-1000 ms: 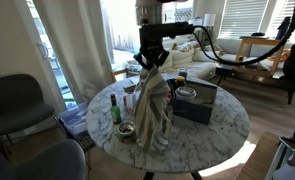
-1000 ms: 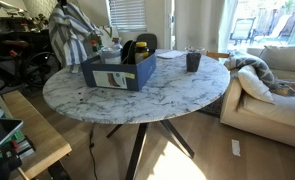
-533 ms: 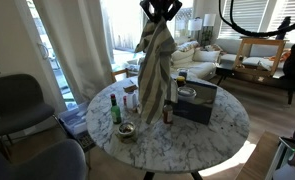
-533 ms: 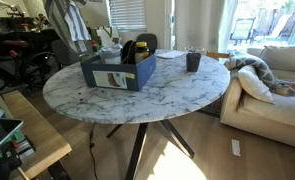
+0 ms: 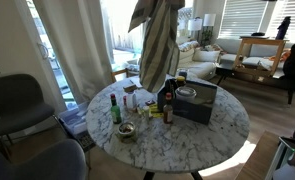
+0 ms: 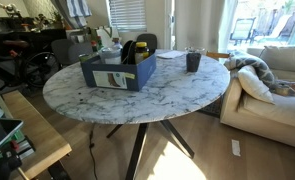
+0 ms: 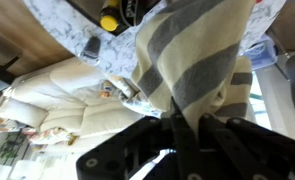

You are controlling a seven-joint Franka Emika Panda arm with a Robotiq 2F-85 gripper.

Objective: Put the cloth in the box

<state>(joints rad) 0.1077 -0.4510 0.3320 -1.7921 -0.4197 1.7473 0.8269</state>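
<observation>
The striped grey and cream cloth (image 5: 157,40) hangs high above the round marble table (image 5: 219,136), its lower end above the bottles beside the dark blue box (image 5: 197,103). The gripper is out of the top of both exterior views. In an exterior view only a bit of the cloth (image 6: 75,8) shows at the top left, behind the box (image 6: 117,68). In the wrist view my gripper (image 7: 191,116) is shut on the cloth (image 7: 192,55), which hangs from between the black fingers (image 7: 175,125). The box holds some items.
A green bottle (image 5: 114,108), a dark bottle (image 5: 168,100) and a small bowl (image 5: 126,131) stand on the table left of the box. A dark cup (image 6: 192,61) stands beyond it. A grey chair (image 5: 17,100) and a sofa (image 6: 272,80) flank the table.
The cloth has been lifted off the table and now hangs free, well above it. The gripper has risen out of the top of the exterior view.
</observation>
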